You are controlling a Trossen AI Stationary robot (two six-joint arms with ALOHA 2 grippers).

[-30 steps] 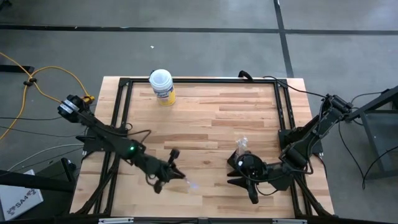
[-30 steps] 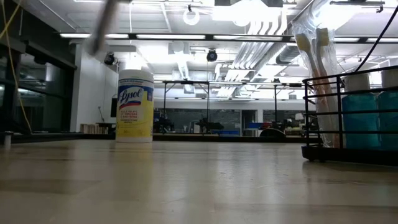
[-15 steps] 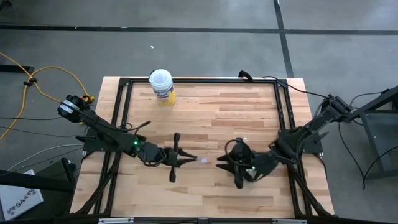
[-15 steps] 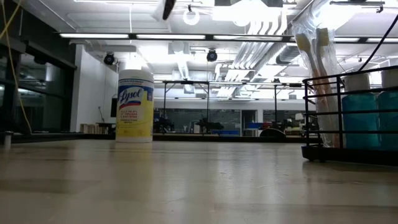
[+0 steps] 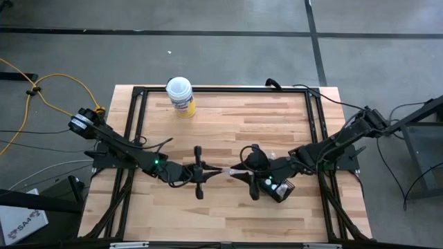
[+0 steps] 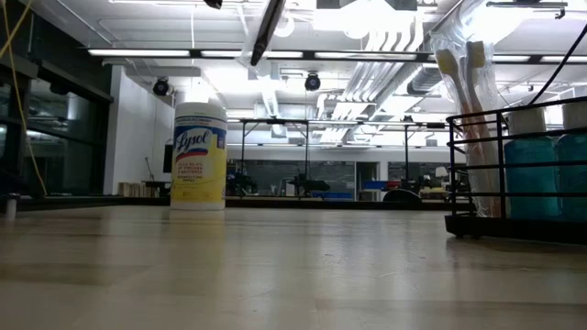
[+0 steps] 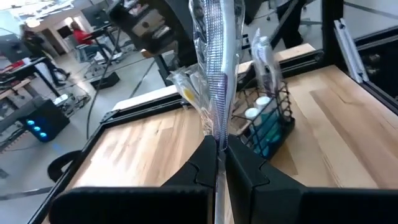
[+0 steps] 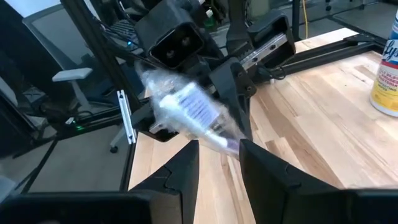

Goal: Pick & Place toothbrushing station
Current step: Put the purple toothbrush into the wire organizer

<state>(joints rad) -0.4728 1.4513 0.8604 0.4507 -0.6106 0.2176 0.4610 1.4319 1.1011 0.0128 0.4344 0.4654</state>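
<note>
The toothbrushing station (image 6: 514, 174) is a black wire rack holding blue bottles and clear-wrapped brushes. It stands on its base on the wooden table, right of middle (image 5: 280, 188), and partly shows under my right arm. My left gripper (image 5: 209, 171) is shut on a long clear plastic packet (image 5: 227, 169) at the table's middle. My right gripper (image 5: 241, 173) faces it, open. The packet's free end (image 8: 225, 143) reaches between the right gripper's fingers; whether it touches them I cannot tell. My left gripper pinches the clear packet near one end (image 7: 217, 134) between its two fingers. The fingers are about level and point toward the table's right edge. The packet sticks out beyond the fingertips toward my right gripper, lifted clear of the table.
A white-lidded, yellow-labelled canister (image 5: 180, 95) stands at the table's far left. A black frame (image 5: 221, 90) runs around the tabletop. Bare wood lies between the canister and the grippers.
My left gripper has carried the packet from the near edge toward the table's middle and swung round until it points right. My right gripper has moved toward the table's left and a little farther away, meeting the packet's free end. The station has stayed where it was.
</note>
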